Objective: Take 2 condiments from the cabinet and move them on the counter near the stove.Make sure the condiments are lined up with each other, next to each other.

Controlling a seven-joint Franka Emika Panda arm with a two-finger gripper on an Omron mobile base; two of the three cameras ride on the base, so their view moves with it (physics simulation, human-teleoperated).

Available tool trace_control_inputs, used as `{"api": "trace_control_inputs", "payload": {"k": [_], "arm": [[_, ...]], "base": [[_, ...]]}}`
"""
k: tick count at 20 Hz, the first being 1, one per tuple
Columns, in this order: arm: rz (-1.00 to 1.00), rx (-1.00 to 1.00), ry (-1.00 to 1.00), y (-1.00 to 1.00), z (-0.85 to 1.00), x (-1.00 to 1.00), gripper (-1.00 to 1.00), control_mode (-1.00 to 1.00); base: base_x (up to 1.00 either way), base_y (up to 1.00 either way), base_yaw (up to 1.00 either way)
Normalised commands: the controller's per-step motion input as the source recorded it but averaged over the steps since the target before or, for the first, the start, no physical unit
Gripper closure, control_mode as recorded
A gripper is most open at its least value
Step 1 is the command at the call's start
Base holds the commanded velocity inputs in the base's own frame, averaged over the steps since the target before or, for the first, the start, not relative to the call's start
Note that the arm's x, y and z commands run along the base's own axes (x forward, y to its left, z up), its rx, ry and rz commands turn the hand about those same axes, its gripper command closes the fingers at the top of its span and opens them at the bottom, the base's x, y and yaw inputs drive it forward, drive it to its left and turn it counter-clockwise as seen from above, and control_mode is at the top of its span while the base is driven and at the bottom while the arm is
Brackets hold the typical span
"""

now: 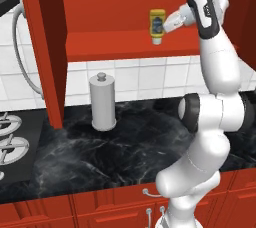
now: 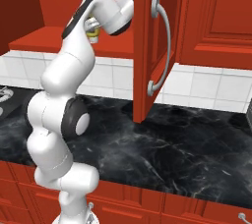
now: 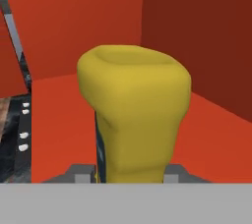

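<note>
Cabinet (image 1: 115, 17) doors hang open above the black counter (image 1: 115, 147), and up on its red shelf (image 1: 110, 47) the tool (image 1: 167, 23) is clenched on the yellow bottle (image 1: 157, 23), so the next move, I think, is lifting it out toward the stove (image 1: 12, 142).

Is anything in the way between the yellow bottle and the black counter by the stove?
The yellow squeeze bottle sits in the shut gripper on the red cabinet shelf. A tall grey cylinder stands on the black marble counter toward the stove.
</note>
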Motion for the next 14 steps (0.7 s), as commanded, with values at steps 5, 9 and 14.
{"api": "trace_control_inputs", "payload": {"k": [5,9,14], "arm": [[0.00,0.00,-0.31,0.00,-0.13,-0.57,1.00,-1.00],[0.00,0.00,-0.11,0.00,-0.02,-0.70,1.00,-1.00],[-0.03,0.00,-0.07,0.03,0.33,-0.78,1.00,-1.00]], "base": [[0.00,0.00,0.00],[0.00,0.00,0.00],[0.00,0.00,0.00]]}}
